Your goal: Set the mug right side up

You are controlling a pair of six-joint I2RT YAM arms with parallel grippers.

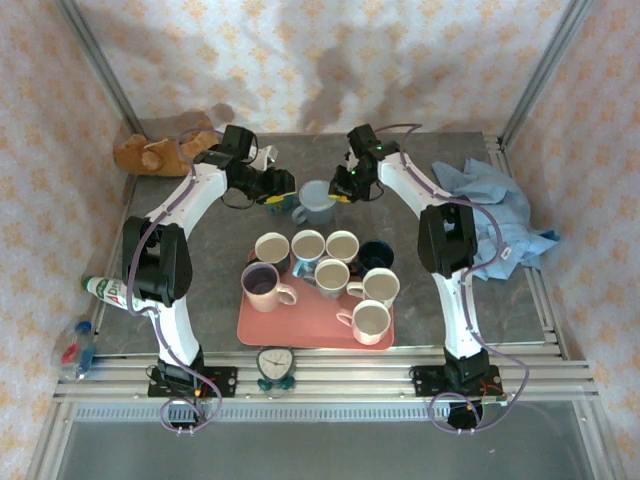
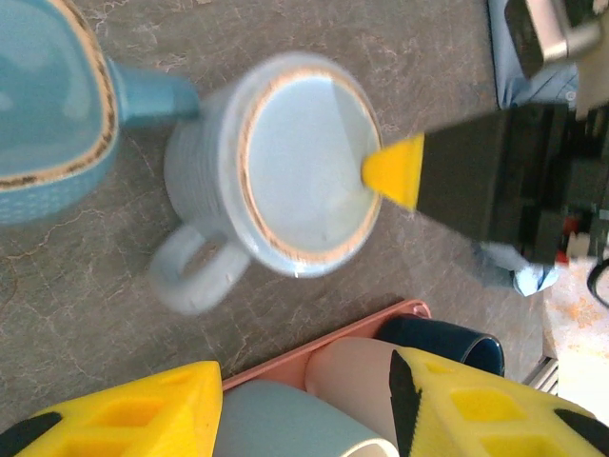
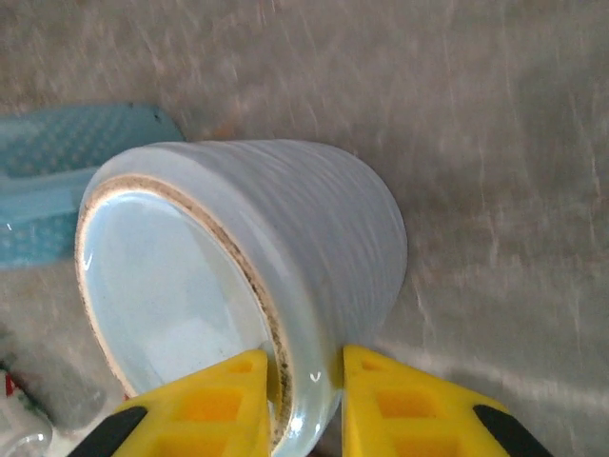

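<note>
1. The right gripper's fingertips are at the edge of the pale blue mug's upturned base. One yellow finger is over the closed base and the other is by the outside.
2. The mug is standing mouth down on the grey table (image 3: 476,114), directly under the right gripper's fingertips. Its pale base and brown foot ring are facing that wrist camera.
3. In the left wrist view, the mug's handle is pointing away from the right gripper's finger, toward the left gripper's side.
4. The left gripper (image 2: 303,371) is holding its fingers spread apart with nothing between them. It is hovering just short of the mug, without touching it.
5. Below the left gripper's spread fingers, the rim of the pink tray (image 2: 314,347) is showing. A cream mug (image 2: 347,376) and a navy mug (image 2: 447,338) are standing on the tray.
6. A teal dotted mug (image 2: 48,114) is lying just beyond the pale mug, on the side away from the right gripper. Its handle is reaching up to the pale mug's wall.
7. In the overhead view the two grippers are facing each other across the pale mug, past the far edge of the tray.
8. A blue cloth (image 1: 500,220) is lying crumpled outboard of the right arm, well apart from the mug.
</note>
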